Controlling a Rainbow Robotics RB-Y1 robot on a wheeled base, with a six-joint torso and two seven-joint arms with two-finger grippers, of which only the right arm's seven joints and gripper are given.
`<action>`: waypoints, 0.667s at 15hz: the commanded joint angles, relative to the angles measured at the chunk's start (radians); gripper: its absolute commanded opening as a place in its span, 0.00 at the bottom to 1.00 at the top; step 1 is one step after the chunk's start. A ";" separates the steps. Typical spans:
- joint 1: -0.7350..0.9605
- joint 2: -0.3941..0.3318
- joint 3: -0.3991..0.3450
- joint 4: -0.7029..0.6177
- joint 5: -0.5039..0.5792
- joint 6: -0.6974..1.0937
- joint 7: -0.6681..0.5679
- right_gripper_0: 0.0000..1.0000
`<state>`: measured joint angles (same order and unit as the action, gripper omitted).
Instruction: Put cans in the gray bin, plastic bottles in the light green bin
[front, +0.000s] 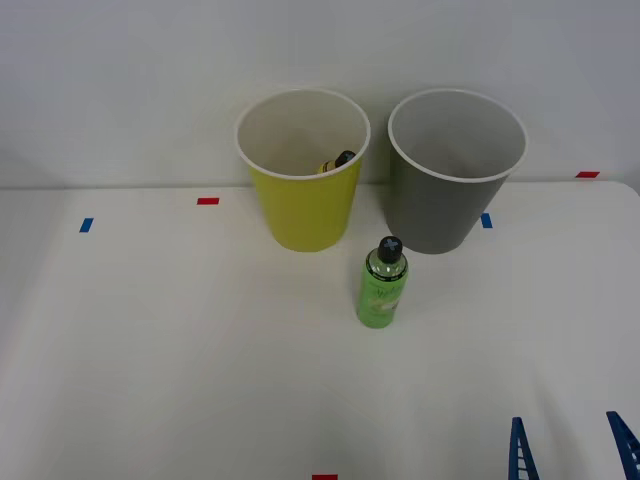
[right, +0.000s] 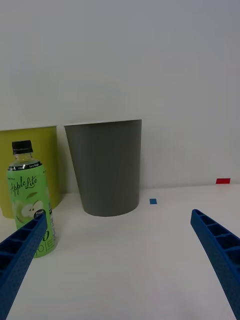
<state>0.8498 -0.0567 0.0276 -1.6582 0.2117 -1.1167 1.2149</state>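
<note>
Fingers (right: 120, 260) apart, green bottle (front: 382, 284) upright, black-capped

White desk (front: 150, 350) carries light green bin (front: 305, 205), gray bin (front: 445, 200), upright green bottle (front: 382, 285), plus small red and blue tape marks (front: 207, 201).

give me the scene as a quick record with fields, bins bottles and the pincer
surface: white table with red and blue tape marks
light green bin: upright at the back, left of the gray one
gray bin: upright, inside looks bare from the front view
amber bottle: inside the light green bin, black cap showing below the rim
green bottle: upright on the table in front of the two bins, black cap on
right pincer: open, holding nothing, near the table's front right
left to do: green bottle not yet binned
</note>
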 joint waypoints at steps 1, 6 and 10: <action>0.000 0.000 0.000 0.000 0.000 0.000 0.000 1.00; 0.000 0.000 0.000 0.000 0.000 0.000 0.000 1.00; 0.000 0.000 0.000 0.000 0.000 0.000 0.000 1.00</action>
<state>0.8498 -0.0567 0.0276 -1.6582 0.2117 -1.1167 1.2149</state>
